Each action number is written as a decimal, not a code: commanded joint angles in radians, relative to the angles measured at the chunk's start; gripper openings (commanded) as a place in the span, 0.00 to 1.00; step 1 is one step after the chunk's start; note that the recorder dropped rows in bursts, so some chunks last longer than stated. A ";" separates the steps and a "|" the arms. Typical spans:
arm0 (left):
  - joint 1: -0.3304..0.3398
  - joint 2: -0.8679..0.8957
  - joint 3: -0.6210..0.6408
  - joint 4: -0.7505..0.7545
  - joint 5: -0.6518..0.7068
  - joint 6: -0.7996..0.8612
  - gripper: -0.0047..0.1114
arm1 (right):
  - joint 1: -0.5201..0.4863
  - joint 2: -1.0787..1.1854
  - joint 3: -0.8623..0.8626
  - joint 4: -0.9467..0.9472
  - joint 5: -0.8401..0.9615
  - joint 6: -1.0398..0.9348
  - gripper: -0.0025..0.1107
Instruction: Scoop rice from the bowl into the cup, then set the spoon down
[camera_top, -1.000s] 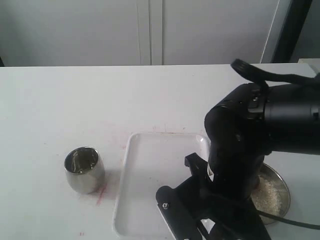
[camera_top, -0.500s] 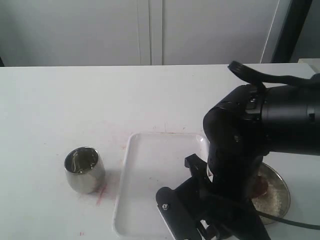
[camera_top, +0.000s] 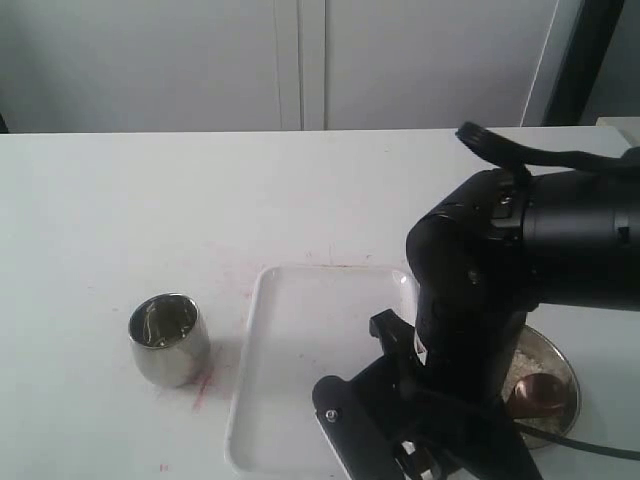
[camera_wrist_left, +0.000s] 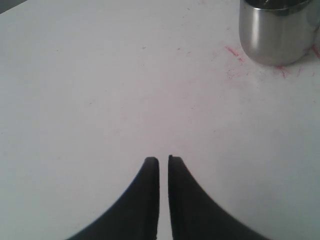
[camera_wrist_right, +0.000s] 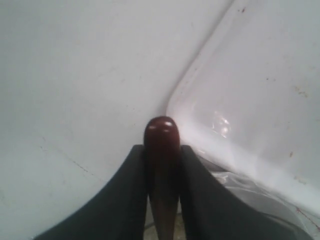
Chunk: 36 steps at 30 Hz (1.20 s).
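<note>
Right wrist view: the right gripper (camera_wrist_right: 162, 150) pinches the spoon (camera_wrist_right: 161, 131) near its handle end.
Its oval end sits in the bowl (camera_top: 572, 372) at the worktop's near right corner, on the rice (camera_top: 522, 362), probably ready for scoop 1. The cup (camera_top: 168, 338) stands toward the near left, past the tray (camera_top: 300, 360). The left gripper (camera_wrist_left: 163, 160) is slightly open, empty.

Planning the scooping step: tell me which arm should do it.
Right. The right gripper is closed on the spoon handle, its head in the bowl with the rice. The left gripper is slightly open, empty, off by the cup.
</note>
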 joint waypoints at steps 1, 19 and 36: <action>-0.004 0.007 0.009 -0.006 0.048 -0.006 0.16 | 0.002 -0.002 -0.002 0.000 -0.011 -0.008 0.13; -0.004 0.007 0.009 -0.006 0.048 -0.006 0.16 | 0.000 -0.100 -0.002 0.085 -0.109 0.003 0.07; -0.004 0.007 0.009 -0.006 0.048 -0.006 0.16 | -0.109 -0.206 -0.002 0.301 -0.229 0.046 0.07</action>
